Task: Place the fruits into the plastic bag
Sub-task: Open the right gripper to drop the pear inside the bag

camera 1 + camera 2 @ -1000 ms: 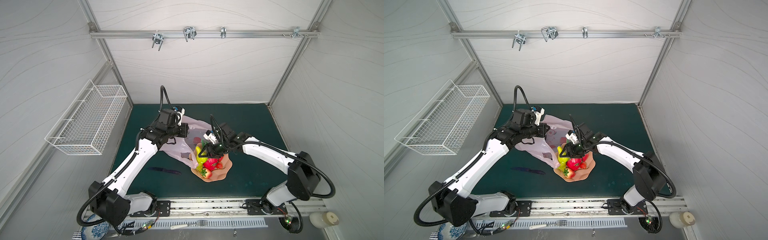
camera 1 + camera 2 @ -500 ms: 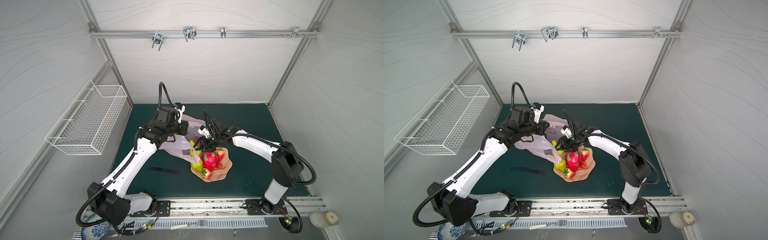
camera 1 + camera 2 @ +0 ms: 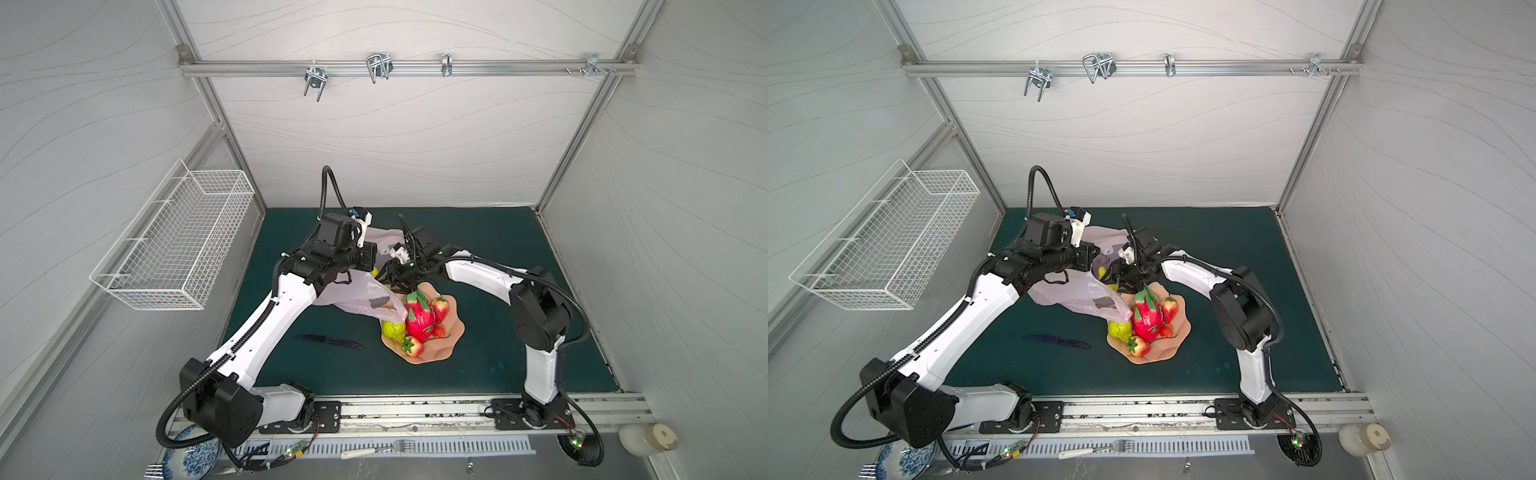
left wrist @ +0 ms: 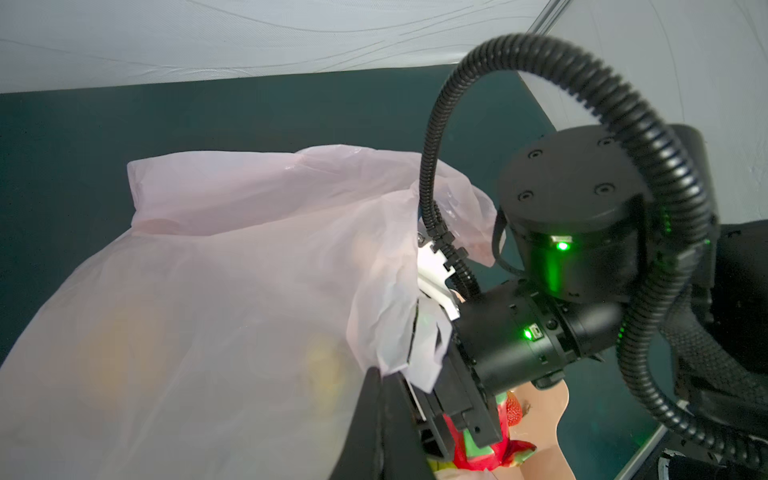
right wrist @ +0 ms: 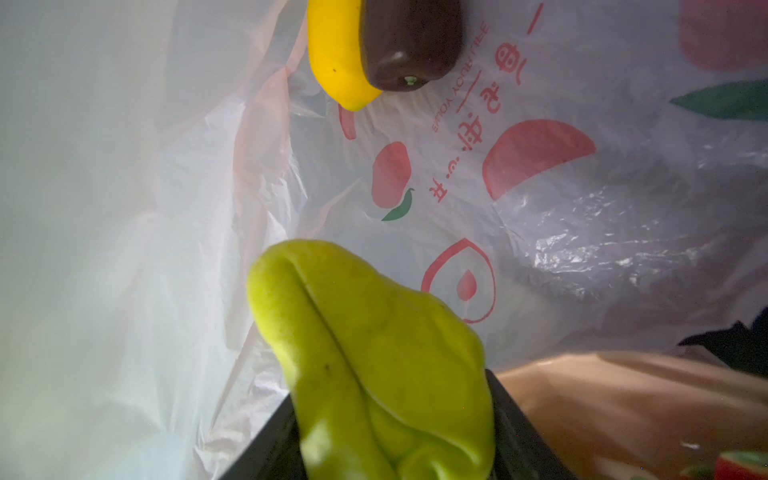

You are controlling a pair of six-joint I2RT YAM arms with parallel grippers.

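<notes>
My left gripper (image 4: 380, 374) is shut on the rim of the pale-pink plastic bag (image 4: 228, 291), holding its mouth up off the mat. The bag (image 3: 357, 293) droops toward the peach bowl (image 3: 451, 332). My right gripper (image 5: 390, 390) is shut on a knobbly green fruit (image 5: 374, 353) at the bag's mouth (image 5: 582, 208). A yellow lemon (image 5: 332, 50) and a dark brown-purple fruit (image 5: 411, 41) lie deeper inside. In the bowl sit the dragon fruit (image 3: 419, 316), strawberries (image 3: 440, 307) (image 3: 413, 345) and a green pear (image 3: 392, 330).
A dark blue knife (image 3: 330, 341) lies on the green mat left of the bowl. A white wire basket (image 3: 174, 245) hangs on the left wall. Beyond the front rail are a fork (image 3: 374, 449), a blue-patterned plate (image 3: 191, 457) and a jar (image 3: 648, 440).
My right gripper has carried the green fruit from above the bowl back and left to the bag's mouth. The left gripper has kept hold of the bag, shifting only slightly.
</notes>
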